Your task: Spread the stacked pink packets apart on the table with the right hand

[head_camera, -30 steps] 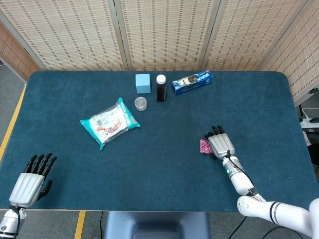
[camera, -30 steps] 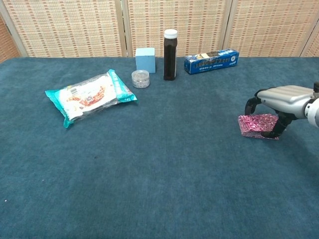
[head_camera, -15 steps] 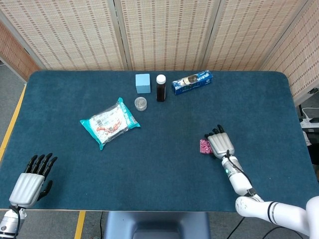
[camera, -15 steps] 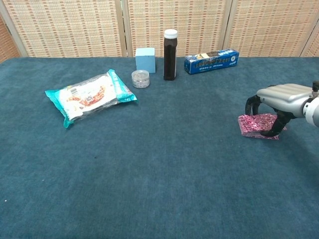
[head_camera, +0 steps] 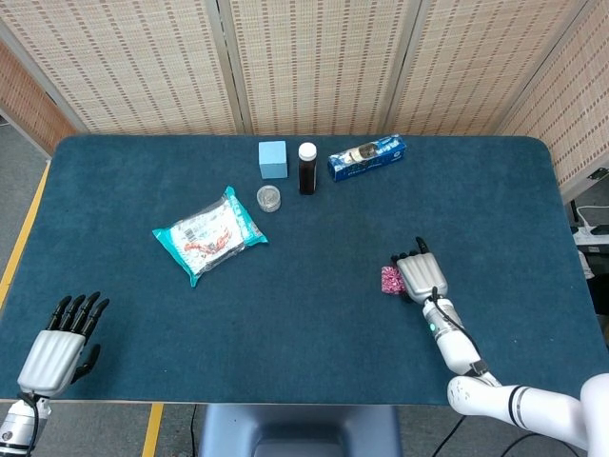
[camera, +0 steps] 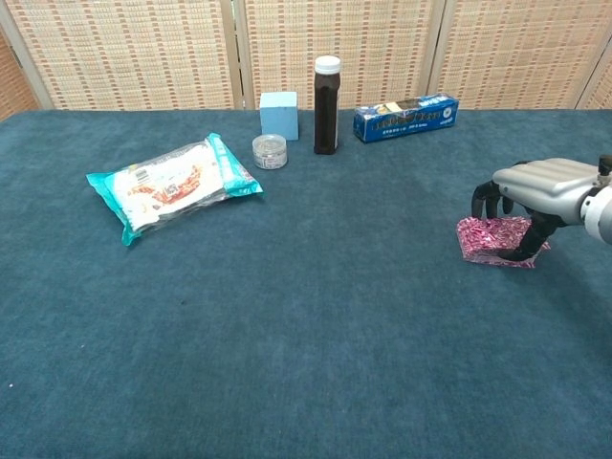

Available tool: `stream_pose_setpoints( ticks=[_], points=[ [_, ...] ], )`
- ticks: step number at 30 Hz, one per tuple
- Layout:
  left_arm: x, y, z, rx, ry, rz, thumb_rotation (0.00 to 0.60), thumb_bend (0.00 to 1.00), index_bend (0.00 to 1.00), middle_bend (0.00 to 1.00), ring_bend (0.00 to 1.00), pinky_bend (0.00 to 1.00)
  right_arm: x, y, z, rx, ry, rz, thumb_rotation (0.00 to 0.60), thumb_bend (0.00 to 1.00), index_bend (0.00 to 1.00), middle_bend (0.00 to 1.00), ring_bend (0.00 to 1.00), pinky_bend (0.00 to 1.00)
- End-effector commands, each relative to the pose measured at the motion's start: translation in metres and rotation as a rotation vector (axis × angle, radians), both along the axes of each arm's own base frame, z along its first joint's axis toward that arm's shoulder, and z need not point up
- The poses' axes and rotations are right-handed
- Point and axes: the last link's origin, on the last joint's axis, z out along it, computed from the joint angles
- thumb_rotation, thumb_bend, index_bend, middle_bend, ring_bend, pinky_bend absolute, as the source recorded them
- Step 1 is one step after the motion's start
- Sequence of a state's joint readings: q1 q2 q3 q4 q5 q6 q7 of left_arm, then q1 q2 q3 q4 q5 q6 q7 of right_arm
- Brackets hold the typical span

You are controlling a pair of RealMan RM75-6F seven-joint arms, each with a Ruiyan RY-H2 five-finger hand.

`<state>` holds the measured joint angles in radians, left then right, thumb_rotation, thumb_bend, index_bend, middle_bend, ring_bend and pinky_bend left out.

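The stacked pink packets (head_camera: 388, 280) lie on the blue table at the right; in the chest view the pink packets (camera: 488, 239) show as a low glittery stack. My right hand (head_camera: 416, 273) arches over them from the right. In the chest view my right hand (camera: 537, 185) has its dark fingertips (camera: 486, 202) on the stack's far top edge and its thumb against the near right end, gripping the stack. My left hand (head_camera: 65, 345) rests at the table's near left corner, fingers extended, holding nothing; the chest view does not show it.
A teal snack bag (camera: 172, 185) lies left of centre. At the back stand a small clear jar (camera: 270, 151), a light blue box (camera: 279, 115), a dark bottle with a white cap (camera: 327, 105) and a blue carton (camera: 405, 117). The table edge (head_camera: 285, 400) runs along the front.
My right hand has stayed in place and its fingers have curled tighter onto the stack. The stack's left end now looks a little raised. The left hand has not moved.
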<state>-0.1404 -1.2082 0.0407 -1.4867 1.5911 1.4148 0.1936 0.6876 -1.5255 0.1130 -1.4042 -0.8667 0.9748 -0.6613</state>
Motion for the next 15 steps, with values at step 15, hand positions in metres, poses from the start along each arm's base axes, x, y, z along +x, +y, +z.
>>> stream_pose_setpoints(
  ticks=[15],
  points=[
    [0.003, -0.002, 0.004, 0.009, -0.014, -0.013, 0.6, 0.48, 0.0, 0.0, 0.0, 0.05, 0.039, 0.02, 0.021, -0.025, -0.03, 0.112, 0.6, 0.33, 0.75, 0.56, 0.38, 0.0]
  ],
)
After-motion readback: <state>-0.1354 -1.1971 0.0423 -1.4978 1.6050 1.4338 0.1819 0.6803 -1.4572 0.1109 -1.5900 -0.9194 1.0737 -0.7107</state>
